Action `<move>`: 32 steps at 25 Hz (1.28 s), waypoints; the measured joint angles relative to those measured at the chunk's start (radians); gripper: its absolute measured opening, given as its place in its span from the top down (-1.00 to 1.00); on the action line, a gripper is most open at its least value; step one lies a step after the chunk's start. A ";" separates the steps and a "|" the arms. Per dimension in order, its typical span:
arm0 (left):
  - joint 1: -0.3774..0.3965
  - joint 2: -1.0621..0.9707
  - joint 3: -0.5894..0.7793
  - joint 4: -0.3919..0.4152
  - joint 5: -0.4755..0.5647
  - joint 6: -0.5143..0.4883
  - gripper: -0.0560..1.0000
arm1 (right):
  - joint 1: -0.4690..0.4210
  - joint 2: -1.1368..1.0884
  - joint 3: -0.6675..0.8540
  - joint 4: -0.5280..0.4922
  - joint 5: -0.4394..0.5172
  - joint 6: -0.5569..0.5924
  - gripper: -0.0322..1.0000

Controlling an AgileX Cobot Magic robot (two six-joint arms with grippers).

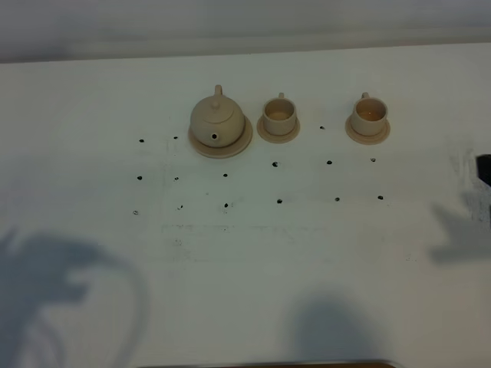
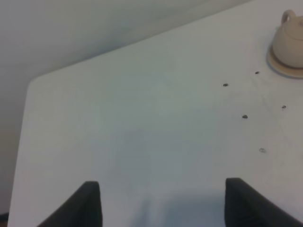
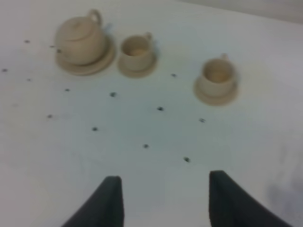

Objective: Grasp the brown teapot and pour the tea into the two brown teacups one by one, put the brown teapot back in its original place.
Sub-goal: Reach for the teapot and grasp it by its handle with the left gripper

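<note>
The brown teapot stands upright, lid on, on its wide saucer, the original place, at the back of the white table. To its right stand the two brown teacups, one close by and one farther right, each on a small saucer. My left gripper is open over bare table, well to the left of the teapot. In the right wrist view my right gripper is open and empty, in front of the teapot and both cups, touching none.
Small dark dots mark the table in front of the tea set. The table's left edge and far corner show in the left wrist view. A dark part of the right arm shows at the right border.
</note>
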 joint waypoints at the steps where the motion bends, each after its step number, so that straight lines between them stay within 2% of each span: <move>1: 0.000 -0.015 0.000 0.000 0.016 -0.012 -0.12 | 0.000 -0.022 0.000 -0.021 0.019 0.025 0.11; 6: 0.000 -0.015 0.000 -0.053 0.029 -0.021 -0.12 | 0.000 -0.161 0.000 -0.082 0.154 0.100 0.11; 11: 0.000 0.072 0.000 -0.099 -0.002 -0.008 -0.12 | 0.000 -0.345 0.000 -0.145 0.311 0.170 0.12; 18: 0.000 0.232 0.000 -0.206 -0.077 0.054 -0.12 | 0.023 -0.502 0.000 -0.223 0.440 0.257 0.12; 24: 0.000 0.340 0.000 -0.267 -0.118 0.066 -0.12 | 0.023 -0.605 0.093 -0.229 0.432 0.262 0.12; 27: 0.000 0.353 0.000 -0.306 -0.138 0.111 -0.12 | 0.023 -0.667 0.171 -0.220 0.389 0.282 0.12; 32: 0.000 0.353 0.000 -0.388 -0.158 0.194 -0.12 | 0.029 -0.735 0.210 -0.190 0.409 0.276 0.12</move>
